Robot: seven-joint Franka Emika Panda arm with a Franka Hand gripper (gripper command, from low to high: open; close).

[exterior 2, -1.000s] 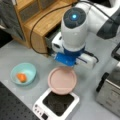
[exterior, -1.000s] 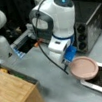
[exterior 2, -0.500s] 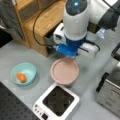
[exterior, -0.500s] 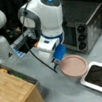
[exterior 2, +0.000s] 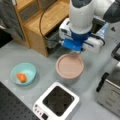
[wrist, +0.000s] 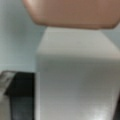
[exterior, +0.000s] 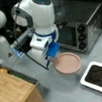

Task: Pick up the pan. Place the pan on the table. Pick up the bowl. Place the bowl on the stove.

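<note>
The claw (exterior 2: 75, 51) has a grip on the pan (exterior 2: 69, 66) by its near edge, carrying it well above the desk (exterior 2: 42, 62), off the stove (exterior 2: 58, 101). The teal bowl (exterior 2: 23, 73) with an orange thing (exterior 2: 21, 77) inside sits well apart.

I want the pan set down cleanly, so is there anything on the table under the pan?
Nothing visible. The gripper holds the pan over bare grey table, apart from the stove and the bowl.

Robot lab bench staged as mock kitchen, grey table (exterior 2: 30, 52), toy stove (exterior 2: 57, 101), toaster oven (exterior: 81, 28), black perforated breadboard (exterior 2: 10, 107), wooden box (exterior: 16, 93).
</note>
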